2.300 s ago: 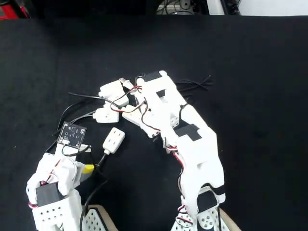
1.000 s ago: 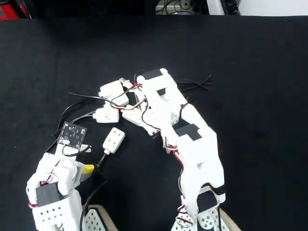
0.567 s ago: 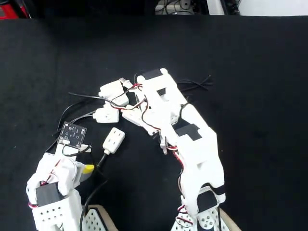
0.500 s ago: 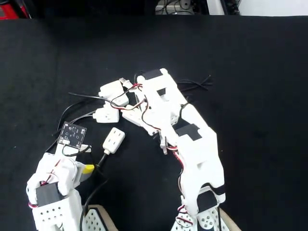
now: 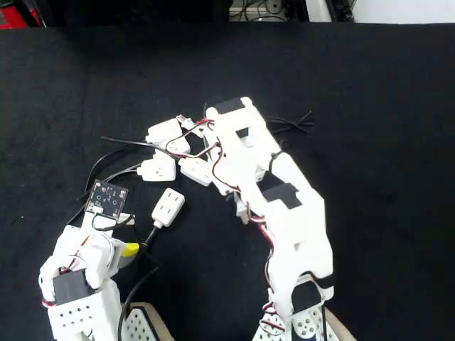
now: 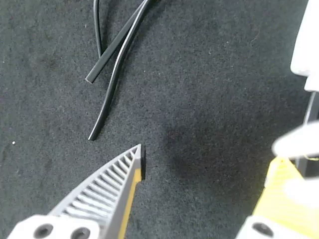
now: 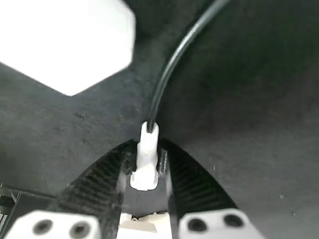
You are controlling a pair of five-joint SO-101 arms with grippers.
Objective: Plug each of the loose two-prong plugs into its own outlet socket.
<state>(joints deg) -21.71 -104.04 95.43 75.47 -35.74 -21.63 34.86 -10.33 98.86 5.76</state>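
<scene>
Black felt table, cluttered room beyond, right jaws pinching white plug, left jaws spread.

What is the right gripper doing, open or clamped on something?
Shut on a white plug: the right gripper has both fingers pressed against its sides, its black cord leading away.

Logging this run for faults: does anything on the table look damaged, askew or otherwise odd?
One oddity: two black cords end bare on the black cloth near the left end effector, joined to nothing there. The right end effector grips a white plug at its cord end.
</scene>
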